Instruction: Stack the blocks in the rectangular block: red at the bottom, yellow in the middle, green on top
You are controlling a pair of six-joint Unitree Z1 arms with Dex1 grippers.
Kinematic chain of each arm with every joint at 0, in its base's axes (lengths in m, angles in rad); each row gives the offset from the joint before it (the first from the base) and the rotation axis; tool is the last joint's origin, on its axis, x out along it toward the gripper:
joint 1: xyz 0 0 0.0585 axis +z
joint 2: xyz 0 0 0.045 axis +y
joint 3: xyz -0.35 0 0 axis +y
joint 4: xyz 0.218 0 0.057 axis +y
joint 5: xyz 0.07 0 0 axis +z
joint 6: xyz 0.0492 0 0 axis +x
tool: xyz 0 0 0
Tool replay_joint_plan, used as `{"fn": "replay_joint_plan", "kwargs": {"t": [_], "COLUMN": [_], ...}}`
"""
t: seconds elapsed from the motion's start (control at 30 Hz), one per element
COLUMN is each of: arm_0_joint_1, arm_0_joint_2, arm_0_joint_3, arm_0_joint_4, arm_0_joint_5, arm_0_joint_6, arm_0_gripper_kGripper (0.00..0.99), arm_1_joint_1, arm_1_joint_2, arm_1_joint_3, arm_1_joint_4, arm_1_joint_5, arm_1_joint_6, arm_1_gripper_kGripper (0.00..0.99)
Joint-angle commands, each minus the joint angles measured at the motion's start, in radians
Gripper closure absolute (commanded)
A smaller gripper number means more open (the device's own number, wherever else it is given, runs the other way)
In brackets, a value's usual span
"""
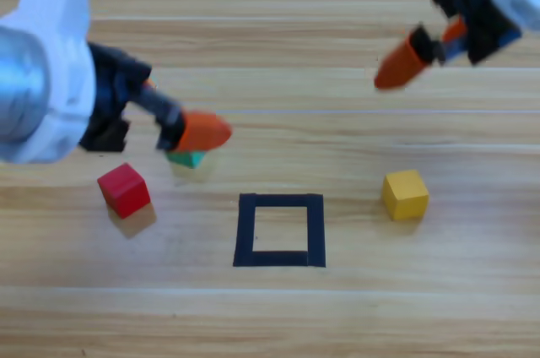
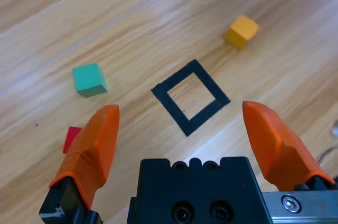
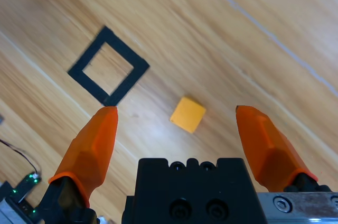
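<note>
One square black tape outline [image 1: 280, 230] lies empty at the table's near middle, sides square to the table edge. Three cubes: red [image 1: 124, 188] left, yellow [image 1: 405, 194] right, green [image 1: 187, 158] half hidden beneath the left gripper [image 1: 198, 132]; the left wrist view shows it whole. Both grippers are spread, holding nothing, the right gripper [image 1: 413, 58] farthest

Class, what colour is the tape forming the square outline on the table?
Black; the square outline shows best in the high view.
</note>
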Motion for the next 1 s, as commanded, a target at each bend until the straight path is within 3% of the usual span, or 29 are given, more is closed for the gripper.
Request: {"fn": "replay_joint_plan", "kwargs": {"t": [0.03,0.07,0.17,0.37,0.5,0.67,0.87,1.0], "arm_0_joint_1": [0.024,0.043,0.089,0.155,0.213,0.248,0.314,0.348], "arm_0_joint_2": [0.078,0.085,0.092,0.125,0.306,0.579,0.607,0.610], "arm_0_joint_3": [-0.035,-0.044,-0.054,-0.105,-0.309,-0.625,-0.637,-0.634], "arm_0_joint_4": [0.019,0.038,0.077,0.205,0.441,0.746,0.763,0.763], "arm_0_joint_5": [0.082,0.086,0.091,0.126,0.132,0.085,-0.026,-0.062], "arm_0_joint_6": [-0.248,-0.298,-0.429,-0.696,-0.838,-0.953,-0.990,-1.009], "arm_0_gripper_kGripper": [0.001,0.001,0.001,0.007,0.031,0.031,0.030,0.030], "arm_1_joint_1": [-0.059,-0.063,-0.034,-0.024,0.018,0.026,0.067,0.088], "arm_1_joint_2": [0.062,0.061,0.067,0.150,0.213,0.285,0.302,0.305], "arm_1_joint_3": [0.077,0.091,0.114,0.098,0.038,0.000,-0.023,-0.024], "arm_1_joint_4": [0.003,0.003,0.003,0.014,0.060,0.066,0.066,0.066], "arm_1_joint_5": [-0.014,-0.019,-0.139,-0.177,-0.217,-0.197,-0.191,-0.191], "arm_1_joint_6": [0.175,0.209,0.297,0.386,0.396,0.388,0.386,0.388], "arm_1_gripper_kGripper": [0.005,0.005,0.005,0.002,0.001,0.008,0.022,0.040]}}
